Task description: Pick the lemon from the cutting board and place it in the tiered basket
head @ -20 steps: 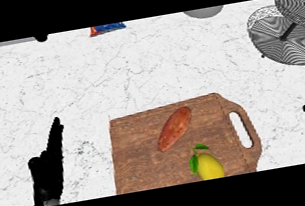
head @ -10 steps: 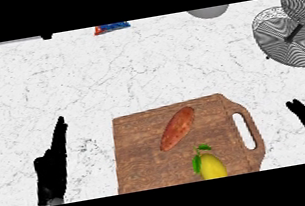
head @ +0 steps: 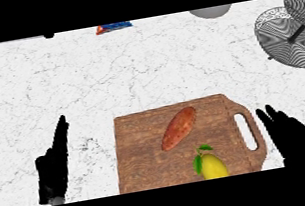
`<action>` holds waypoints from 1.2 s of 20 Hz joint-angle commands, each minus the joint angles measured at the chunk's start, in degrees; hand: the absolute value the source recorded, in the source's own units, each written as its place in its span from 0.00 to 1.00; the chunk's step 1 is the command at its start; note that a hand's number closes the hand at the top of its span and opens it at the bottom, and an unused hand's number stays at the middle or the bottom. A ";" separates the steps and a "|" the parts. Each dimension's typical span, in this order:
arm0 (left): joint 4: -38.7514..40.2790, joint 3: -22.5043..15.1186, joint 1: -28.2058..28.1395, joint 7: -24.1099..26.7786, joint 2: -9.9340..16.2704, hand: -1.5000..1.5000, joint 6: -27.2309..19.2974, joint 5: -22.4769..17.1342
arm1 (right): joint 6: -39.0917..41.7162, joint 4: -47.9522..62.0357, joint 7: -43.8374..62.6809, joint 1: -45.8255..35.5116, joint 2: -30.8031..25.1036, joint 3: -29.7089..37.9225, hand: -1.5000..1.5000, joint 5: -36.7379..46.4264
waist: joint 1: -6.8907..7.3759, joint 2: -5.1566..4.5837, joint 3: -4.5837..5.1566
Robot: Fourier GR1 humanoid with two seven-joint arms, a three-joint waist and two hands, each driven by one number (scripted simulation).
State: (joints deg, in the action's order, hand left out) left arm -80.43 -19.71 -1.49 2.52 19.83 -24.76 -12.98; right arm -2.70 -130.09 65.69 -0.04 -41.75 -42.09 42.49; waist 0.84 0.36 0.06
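Note:
A yellow lemon [head: 212,166] with green leaves lies at the near edge of the wooden cutting board [head: 141,152], partly cut off by the view's lower border. The tiered wire basket [head: 300,29] stands at the far right. My right hand [head: 292,137] is open with straight fingers, just right of the board's handle and apart from the lemon. My left hand [head: 54,164] rests open, fingers up, left of the board.
An orange sweet potato [head: 178,128] lies diagonally on the board, just beyond the lemon. A grey bowl [head: 211,11] and a red-blue packet [head: 114,27] sit at the counter's far edge. The wooden counter edge shows at the far left.
My right hand has come in from the right edge toward the board's handle and shows more of itself. The left hand has barely moved; the lemon lies where it was.

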 commanded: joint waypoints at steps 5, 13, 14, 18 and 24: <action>-1.25 -0.90 -2.40 -1.75 -0.65 0.50 0.37 0.33 | 10.78 8.39 15.21 -7.55 19.38 -9.12 0.00 9.52 | 0.37 -0.33 0.11; 0.83 -0.71 -0.61 -2.78 -2.22 0.50 0.21 0.87 | 18.22 17.05 15.16 -6.11 27.09 -7.42 0.00 11.44 | -0.50 -0.54 0.14; 3.39 1.05 -0.31 -0.44 -2.54 0.50 0.80 -0.06 | 19.08 18.15 15.86 -6.62 29.44 -8.33 0.00 12.40 | -0.58 -0.60 0.22; 0.13 -0.17 -0.94 -2.87 -2.20 0.50 0.02 1.30 | 21.52 18.86 16.17 -5.55 33.13 -6.93 0.00 13.61 | -0.62 -0.37 0.08; 1.50 0.44 -0.21 -2.85 -3.37 0.50 -0.08 1.83 | 23.46 18.77 12.85 -2.08 33.70 -4.34 0.00 14.85 | -1.22 -0.35 0.02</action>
State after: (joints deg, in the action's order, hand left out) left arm -80.78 -18.78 -2.30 1.97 17.79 -25.29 -10.76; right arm 13.24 -111.05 68.04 -2.53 -10.49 -46.81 56.72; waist 0.00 0.29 -0.28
